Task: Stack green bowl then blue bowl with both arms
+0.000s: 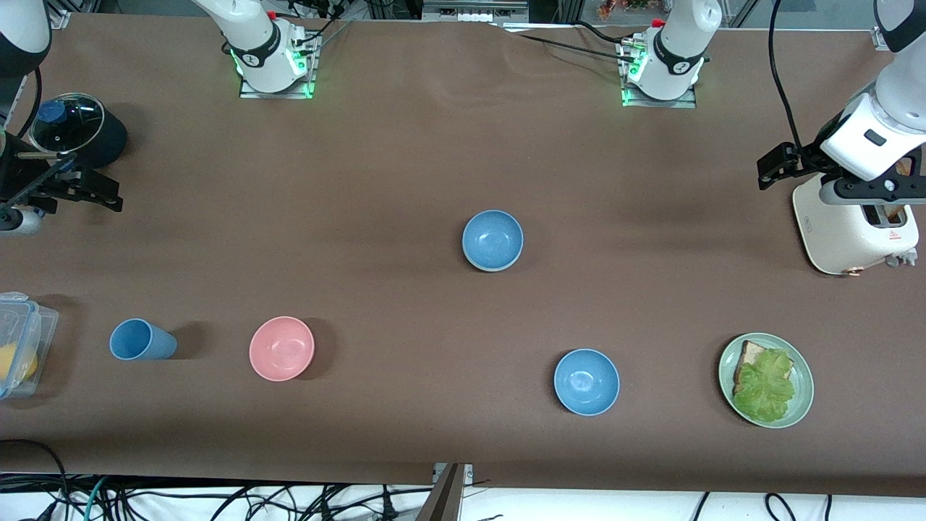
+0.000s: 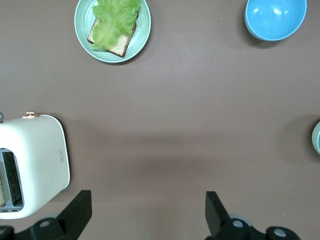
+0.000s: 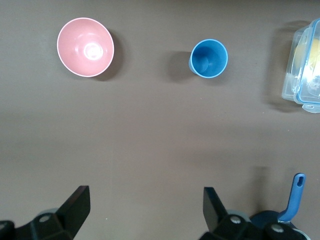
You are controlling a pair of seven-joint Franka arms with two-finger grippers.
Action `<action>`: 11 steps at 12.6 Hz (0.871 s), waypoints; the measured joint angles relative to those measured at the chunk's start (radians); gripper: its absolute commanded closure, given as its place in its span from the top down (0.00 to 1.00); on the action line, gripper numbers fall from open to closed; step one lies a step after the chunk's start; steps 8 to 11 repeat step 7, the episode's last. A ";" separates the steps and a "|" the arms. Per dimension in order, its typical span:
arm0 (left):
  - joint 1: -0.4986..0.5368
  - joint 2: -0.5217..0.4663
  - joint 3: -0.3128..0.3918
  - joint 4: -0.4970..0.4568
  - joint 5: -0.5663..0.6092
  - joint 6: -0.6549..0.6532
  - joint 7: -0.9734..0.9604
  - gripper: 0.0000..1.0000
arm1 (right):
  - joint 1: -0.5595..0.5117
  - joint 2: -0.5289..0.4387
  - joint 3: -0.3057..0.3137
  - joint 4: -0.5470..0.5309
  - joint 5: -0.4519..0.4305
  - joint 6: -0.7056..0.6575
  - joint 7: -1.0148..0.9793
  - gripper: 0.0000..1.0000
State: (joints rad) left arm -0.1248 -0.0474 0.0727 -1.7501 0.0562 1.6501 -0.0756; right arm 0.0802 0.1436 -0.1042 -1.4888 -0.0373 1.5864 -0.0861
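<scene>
Bowls, cup, dishes and two arms on a brown desk (image 1: pixel 405 159).

- Green bowl (image 1: pixel 493 270): near the middle of the desk, upright. Only a thin pale rim of it shows, around the edge of the bowl sitting in it. The left wrist view catches the same pale rim at the border of the picture (image 2: pixel 316 137).
- Blue bowl (image 1: pixel 493 239): seated in the green bowl, mouth up.
- Second blue bowl (image 1: pixel 587 381): alone, upright, nearer to the front edge of the desk and well apart from the stacked pair.
- Pink bowl (image 1: pixel 281 348): upright, toward the right arm's end, near the front edge.
- Blue cup (image 1: pixel 142 340): beside the pink bowl, closer to the right arm's end edge.
- Clear lidded box (image 1: pixel 20 346): at the right arm's end edge, with something yellow inside.
- Black pot (image 1: pixel 76 132) with a glass lid: near the corner at the right arm's end, on the robots' side.
- White toaster (image 1: pixel 854 231): at the left arm's end edge.
- Green plate (image 1: pixel 801 369): bread and lettuce on it, near the front corner at the left arm's end.
- Left claw (image 2: pixel 147 210): up over the desk just beside the toaster, fingers (image 2: pixel 80 205) spread wide apart with bare desk showing between them. The arm is moving.
- Right claw (image 3: pixel 145 210): up over the desk close by the black pot, fingers (image 3: pixel 77 202) likewise spread apart over bare desk. This arm waits.
</scene>
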 measured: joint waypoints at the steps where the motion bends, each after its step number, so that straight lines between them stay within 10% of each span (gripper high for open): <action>1: 0.000 0.003 0.002 0.012 -0.006 0.000 -0.004 1.00 | 0.000 0.000 0.000 0.000 0.000 0.000 0.000 1.00; 11: 0.001 0.021 0.003 0.042 -0.036 0.000 -0.007 1.00 | 0.000 0.000 0.000 0.000 0.000 0.000 0.000 1.00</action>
